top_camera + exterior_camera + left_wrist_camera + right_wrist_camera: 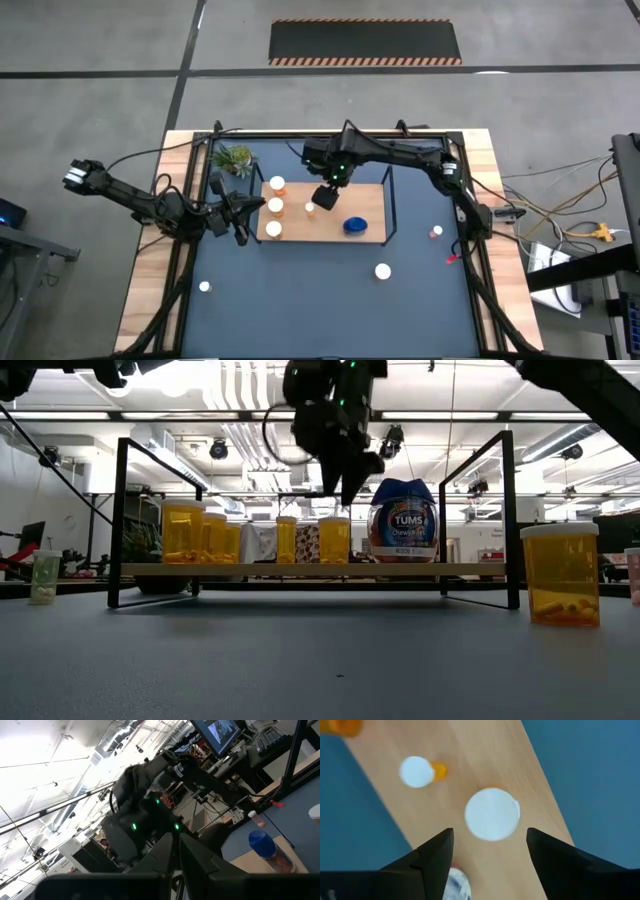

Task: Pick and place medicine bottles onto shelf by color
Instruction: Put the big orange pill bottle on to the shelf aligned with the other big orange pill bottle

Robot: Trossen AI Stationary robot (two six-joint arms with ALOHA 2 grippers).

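Observation:
The shelf (300,233) is a light-wood board with black wire ends, standing on the blue mat. On it stand several orange medicine bottles with white caps (275,206) and a blue bottle (355,226). My right gripper (490,831) hangs open, pointing down, just above a white-capped bottle (492,814) that stands upright on the board (520,760). In the low view the fingers (348,485) end clear above that bottle (334,540). My left gripper (243,212) waits shut at the shelf's left end, holding nothing.
Loose bottles stand on the mat: one near the right edge (437,232), one in front of the shelf (383,270), one near the front left (204,287). A small green plant (235,158) sits at the far left behind the shelf.

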